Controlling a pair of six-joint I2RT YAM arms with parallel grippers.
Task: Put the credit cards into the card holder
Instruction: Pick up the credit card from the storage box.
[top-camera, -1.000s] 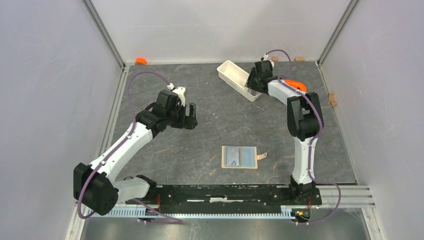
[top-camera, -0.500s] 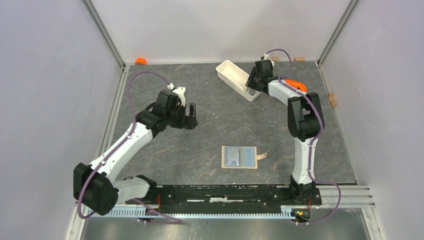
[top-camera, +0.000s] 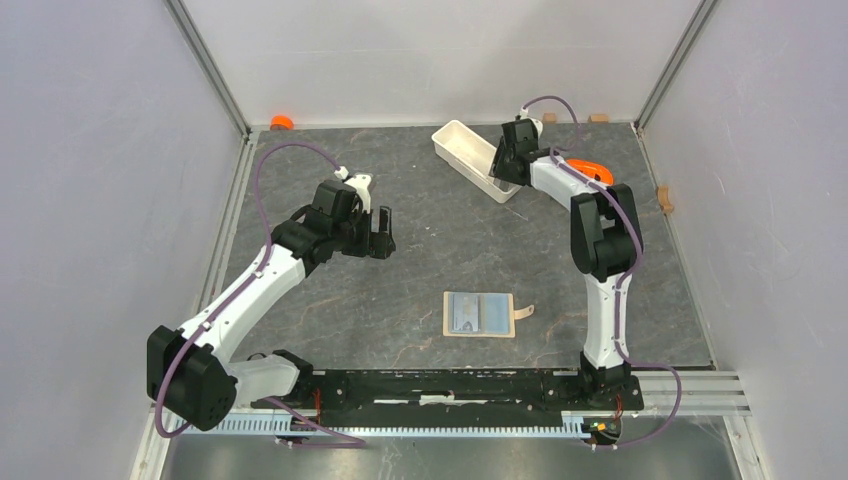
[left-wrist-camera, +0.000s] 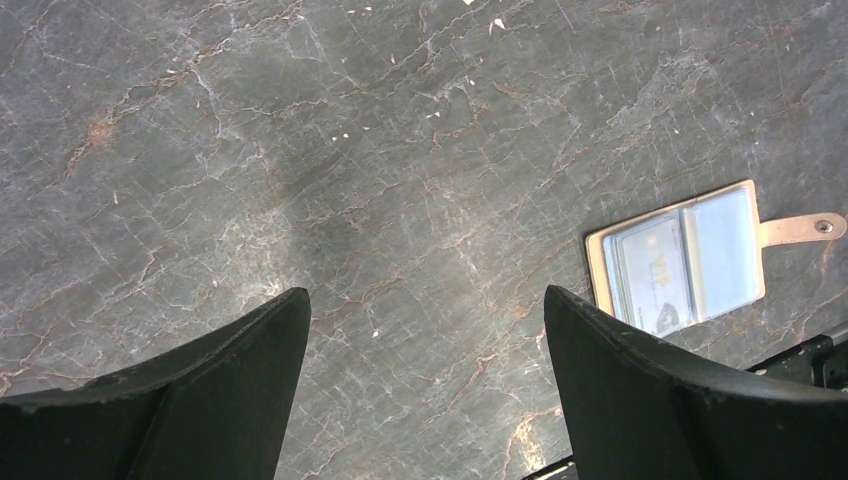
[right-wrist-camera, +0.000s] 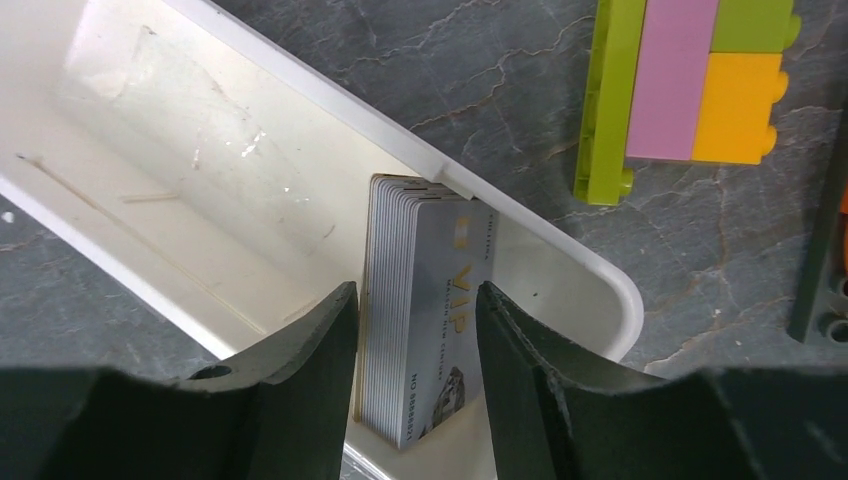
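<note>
The credit cards (right-wrist-camera: 425, 320) were seen standing on edge as a tight stack at the rounded end of the white tray (right-wrist-camera: 200, 150), leaned against its side wall, the front card pale grey with gold print. The right gripper (right-wrist-camera: 415, 300) was placed over that stack with its jaws parted, one finger on either side. A thin gap seemed to be left beside one finger, so no pinch was judged to have been made yet. The step in hand was judged to be the pick. It would be done well if the fingers were shifted so that only the front card or two were caught, not the whole stack. The lift should then be taken straight up, since the light tray could easily be dragged. A block of toy bricks (right-wrist-camera: 690, 85) lay just outside the tray. The card holder (top-camera: 479, 314) lay open and flat well apart from the tray, near the arm bases, its snap tab out to one side and a printed card apparently already tucked into one pocket. The left gripper (left-wrist-camera: 425, 330) was held wide open above the bare table (left-wrist-camera: 400, 150), gripping nothing, where it might be used to steady the holder.
</note>
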